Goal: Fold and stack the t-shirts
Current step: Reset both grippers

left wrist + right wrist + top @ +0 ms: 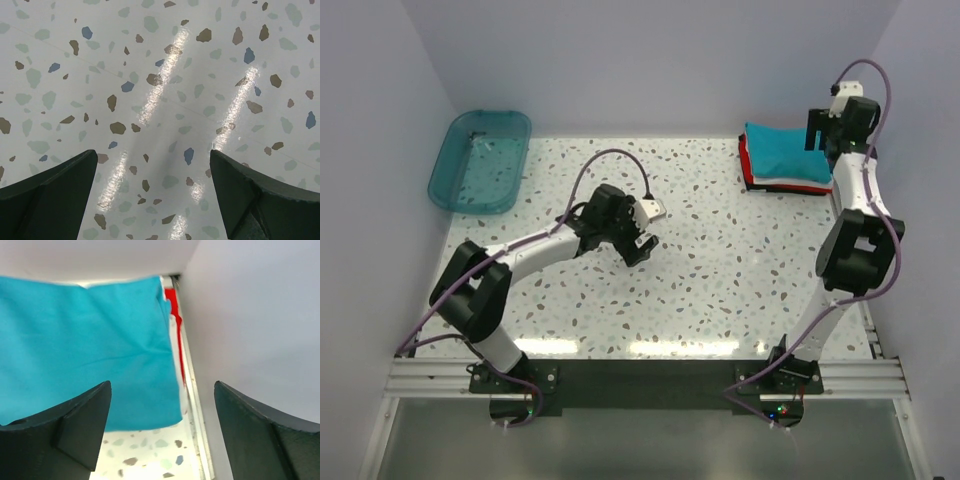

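Observation:
The t-shirts lie folded in one stack at the table's far right corner. The teal-blue one (786,152) is on top, with white and red (745,160) edges showing under it. In the right wrist view the teal-blue shirt (85,340) fills the left, with a white strip and a red strip (173,305) along its right side. My right gripper (822,130) hovers open above the stack's right edge and holds nothing (162,390). My left gripper (642,238) is open and empty over bare tabletop in the middle (152,160).
A translucent teal plastic bin (480,160) stands at the far left corner. White walls close the back and both sides; the right wall (250,340) runs just beside the stack. A metal rail (640,375) runs along the near edge.

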